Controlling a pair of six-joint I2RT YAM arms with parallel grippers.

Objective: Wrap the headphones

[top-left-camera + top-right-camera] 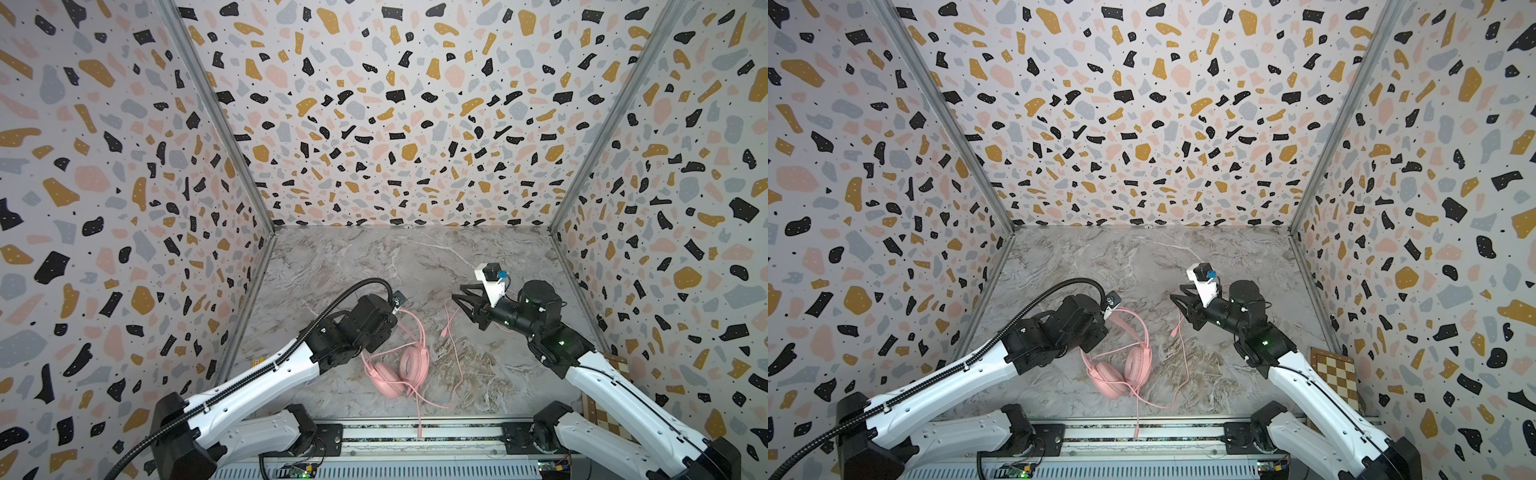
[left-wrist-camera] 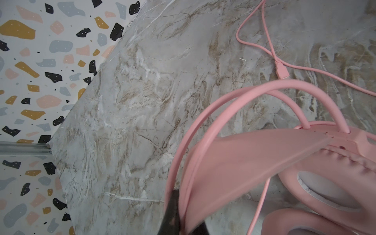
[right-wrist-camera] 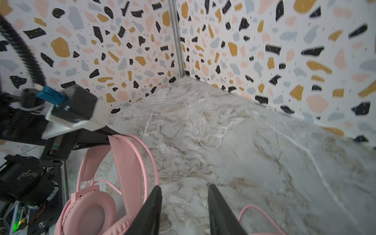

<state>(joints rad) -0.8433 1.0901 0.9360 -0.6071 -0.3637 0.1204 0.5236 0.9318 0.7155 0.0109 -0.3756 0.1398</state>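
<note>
The pink headphones (image 1: 409, 361) (image 1: 1136, 361) stand on the marble table with both earcups down and the headband arching up and back. My left gripper (image 2: 183, 221) is shut on the top of the headband (image 2: 244, 158), which also shows in the right wrist view (image 3: 128, 162). The thin pink cable (image 1: 459, 357) loops loosely over the table to the right of the headphones. Its plug (image 2: 281, 71) lies flat, and one strand hangs over the front edge. My right gripper (image 1: 460, 304) (image 3: 184, 189) hovers open above the cable, right of the headband, with nothing between its fingers.
Terrazzo-patterned walls close in the table on the left, back and right. A checkered board (image 1: 1335, 374) leans at the right wall beside the right arm. A metal rail (image 1: 415, 436) runs along the front edge between the arm bases.
</note>
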